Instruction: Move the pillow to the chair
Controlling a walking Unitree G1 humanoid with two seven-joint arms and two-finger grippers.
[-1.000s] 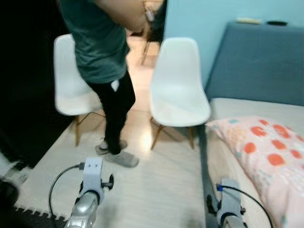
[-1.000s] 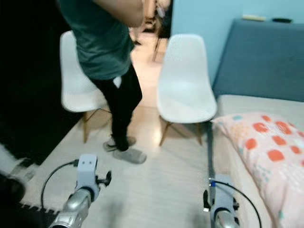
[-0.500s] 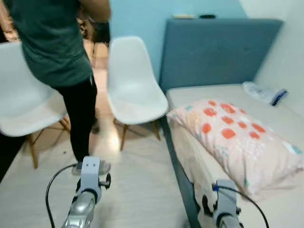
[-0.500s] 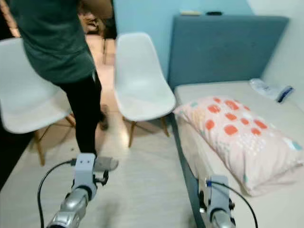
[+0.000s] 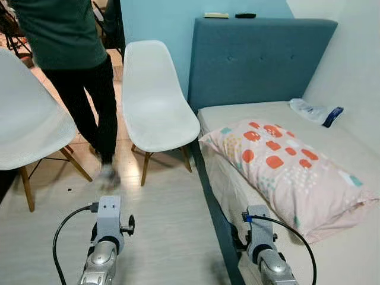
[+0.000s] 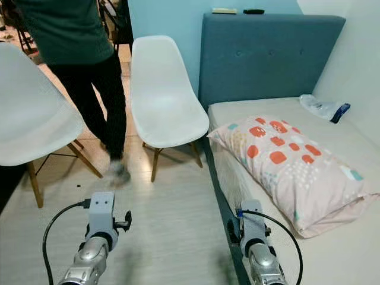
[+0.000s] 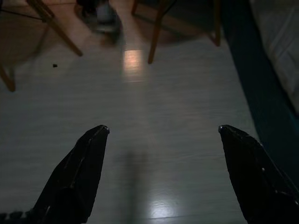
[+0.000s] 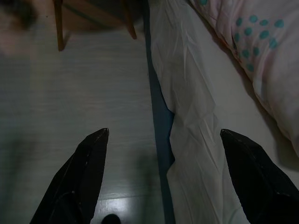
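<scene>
1. The pink pillow [image 5: 285, 169] with orange spots lies on the bed [image 5: 350, 261], near its edge.
2. A white chair [image 5: 155, 101] stands just beside the bed; a person [image 5: 71, 53] stands by it.
3. The left gripper [image 7: 163, 175] hangs spread wide over the pale floor [image 5: 166, 237], holding nothing.
4. The right gripper [image 8: 163, 175], jaws released, is over the bed's edge.

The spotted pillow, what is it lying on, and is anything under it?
The pillow lies on the bed, on its pale sheet, near the edge beside the white chair. Whatever is beneath the pillow is covered by it.
</scene>
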